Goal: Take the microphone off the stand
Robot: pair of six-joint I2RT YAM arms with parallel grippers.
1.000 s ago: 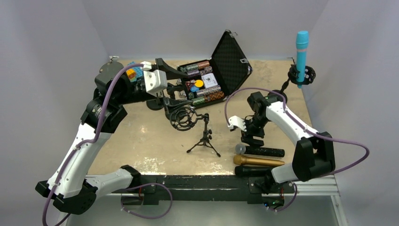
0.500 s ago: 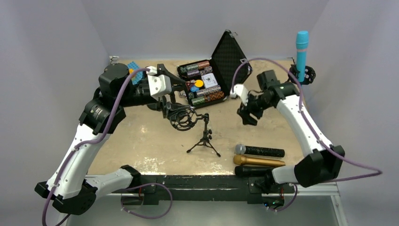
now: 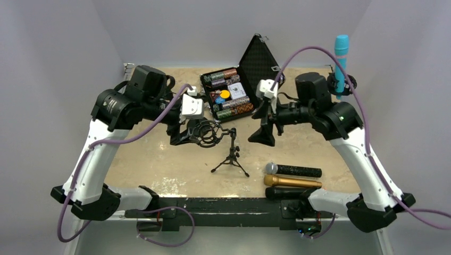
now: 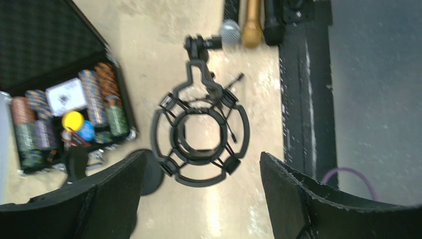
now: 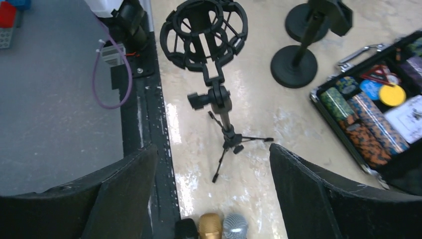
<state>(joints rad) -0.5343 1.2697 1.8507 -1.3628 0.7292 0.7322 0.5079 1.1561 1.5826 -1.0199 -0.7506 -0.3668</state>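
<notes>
Blue mic (image 3: pixel 341 56) stands upright in its clip (image 3: pixel 344 85) at the upper right of the top view. It is the only mic seated in a stand, so it is likely the target. The shock mount (image 3: pixel 207 134) on the tripod (image 3: pixel 232 158) at centre is an empty ring with nothing to pull. Left gripper (image 4: pixel 202 155) hangs right over that ring, jaws spread wide and holding nothing; it looks parked or lined up there, not gripping. Right gripper (image 5: pixel 213 149) hovers at mid-frame with its jaws also wide apart and empty. It faces the tripod and is well apart from the blue mic. Three loose mics (image 3: pixel 293 170) lie side by side at lower centre near the table edge, probably set down out of the way. Open case (image 3: pixel 234 95) of chips sits at upper centre, not involved. The right arm is the nearer one and would need to swing to the upper right.
</notes>
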